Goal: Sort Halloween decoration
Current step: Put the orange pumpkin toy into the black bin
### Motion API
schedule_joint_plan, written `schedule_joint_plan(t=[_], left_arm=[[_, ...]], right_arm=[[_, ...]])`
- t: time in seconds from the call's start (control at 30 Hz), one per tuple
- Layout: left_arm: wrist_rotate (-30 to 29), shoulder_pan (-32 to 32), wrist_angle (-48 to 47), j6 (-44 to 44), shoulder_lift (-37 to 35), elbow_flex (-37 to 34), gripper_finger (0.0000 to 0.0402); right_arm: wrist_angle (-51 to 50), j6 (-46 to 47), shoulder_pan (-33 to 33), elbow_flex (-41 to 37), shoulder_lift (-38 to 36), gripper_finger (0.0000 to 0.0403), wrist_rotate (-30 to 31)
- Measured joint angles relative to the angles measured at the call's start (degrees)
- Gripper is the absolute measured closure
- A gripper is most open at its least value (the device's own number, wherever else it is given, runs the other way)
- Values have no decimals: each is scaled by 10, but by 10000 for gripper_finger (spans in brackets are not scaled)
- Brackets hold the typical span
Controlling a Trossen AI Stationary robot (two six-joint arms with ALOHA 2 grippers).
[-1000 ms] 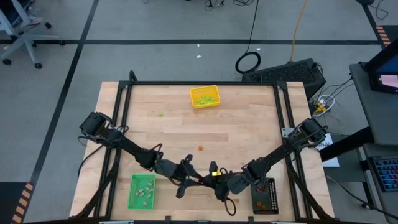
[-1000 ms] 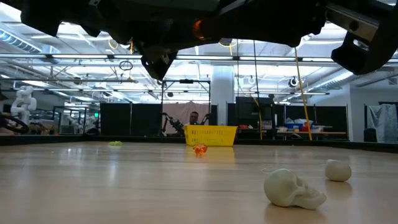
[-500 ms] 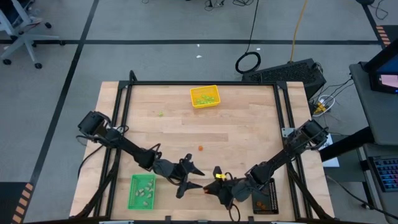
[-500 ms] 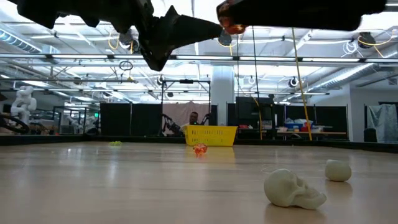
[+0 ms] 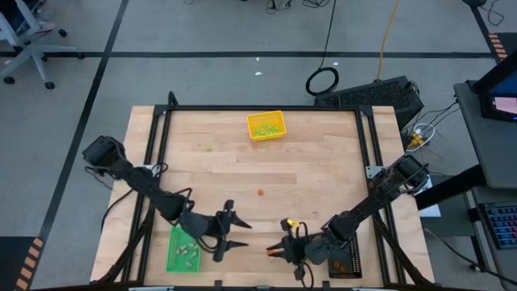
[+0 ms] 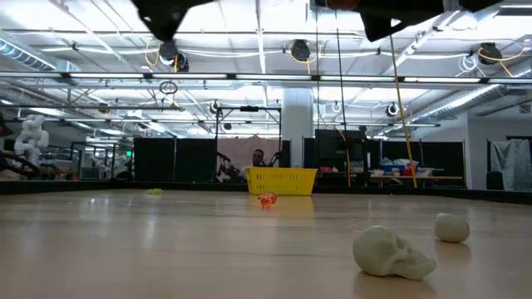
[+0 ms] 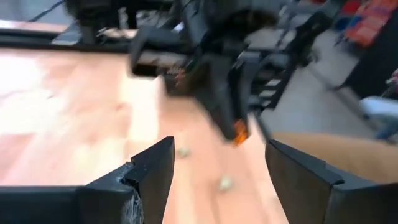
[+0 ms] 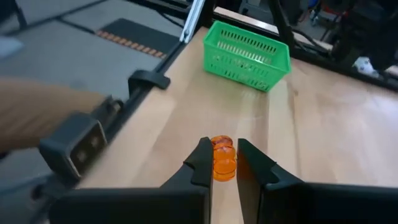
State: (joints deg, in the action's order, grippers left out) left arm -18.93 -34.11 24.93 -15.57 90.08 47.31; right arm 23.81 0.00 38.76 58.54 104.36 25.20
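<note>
**A:** While the right gripper (image 5: 273, 250) hangs above the table's near edge, what is it carrying?

**B:** Its fingers are closed tight on a small orange piece (image 8: 222, 158), seen plainly in the right wrist view; the left gripper (image 5: 227, 235) sits just beside it, toward the green tray (image 5: 184, 249), with its fingers spread wide and nothing between them.

**A:** How should this step be done well?

**B:** My judgement is that the orange piece belongs in the black tray (image 5: 344, 257), which lies just to the right of the gripper under its own arm; the grip should stay firm during the carry, the piece should come right over the tray's opening, and the release should be low so that so tiny a thing does not bounce out; the left arm is best kept clear.

**A:** What do the trays hold?

**B:** The black tray shows a few orange pieces; the green tray, at the near left, holds several pale pieces; the yellow tray (image 5: 266, 125), at the far edge, holds light green pieces.

**A:** What is loose on the table?

**B:** One orange piece (image 5: 260, 192) near the middle; a light green piece (image 5: 208, 148) toward the far left; the low view shows a pale skull (image 6: 391, 251) and a pale ball (image 6: 451, 227) close to the camera.
</note>
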Motion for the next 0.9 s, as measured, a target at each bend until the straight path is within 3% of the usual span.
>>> schedule_joint_plan(t=[0.2, 0.7, 0.9], left_arm=[[-79, -38, -67, -2, -17, 0, 152], [-154, -76, -62, -7, -17, 0, 152], [-172, -76, -62, -7, -17, 0, 152]], right_arm=[[3, 33, 0, 0, -4, 385, 0], [-5, -262, 15, 0, -4, 385, 7], [-17, -330, 27, 0, -5, 385, 76]])
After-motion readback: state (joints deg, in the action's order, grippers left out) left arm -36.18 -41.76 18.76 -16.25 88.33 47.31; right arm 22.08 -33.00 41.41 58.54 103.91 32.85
